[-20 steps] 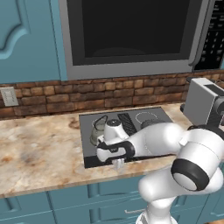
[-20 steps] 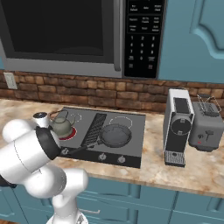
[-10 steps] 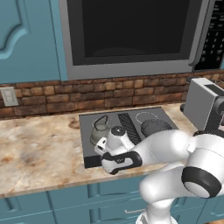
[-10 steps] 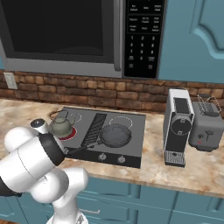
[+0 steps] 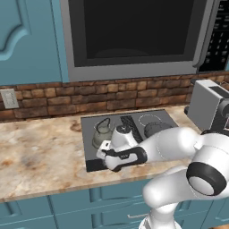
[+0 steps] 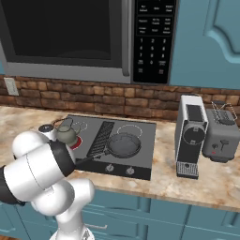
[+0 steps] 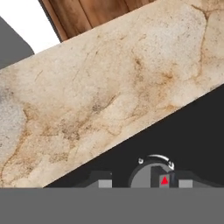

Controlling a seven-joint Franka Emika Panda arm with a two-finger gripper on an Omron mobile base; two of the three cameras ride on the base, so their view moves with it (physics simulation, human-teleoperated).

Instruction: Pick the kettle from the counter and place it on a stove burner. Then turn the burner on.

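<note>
The grey-green kettle (image 5: 102,132) stands upright on the left of the dark cooktop (image 5: 161,117), over a stove burner that glows red (image 6: 78,141). The marbled counter (image 5: 40,154) runs to its left. My gripper (image 5: 104,156) hangs low over the cooktop's front left edge, in front of the kettle and apart from it. In the hand view my gripper (image 7: 142,181) is open. A round control knob (image 7: 154,175) with a red triangle lies between the fingertips (image 7: 101,181), close to the right one. The jaws hold nothing.
A dark frying pan (image 6: 124,144) sits on the front right burner, with two more knobs (image 6: 110,168) below it. A coffee machine (image 6: 190,136) and a toaster (image 6: 220,136) stand on the right. A microwave (image 5: 134,31) hangs over a brick backsplash.
The hand has shifted slightly right along the cooktop's front edge, and the forearm dipped and rose again. The kettle has stayed put on the glowing burner.
</note>
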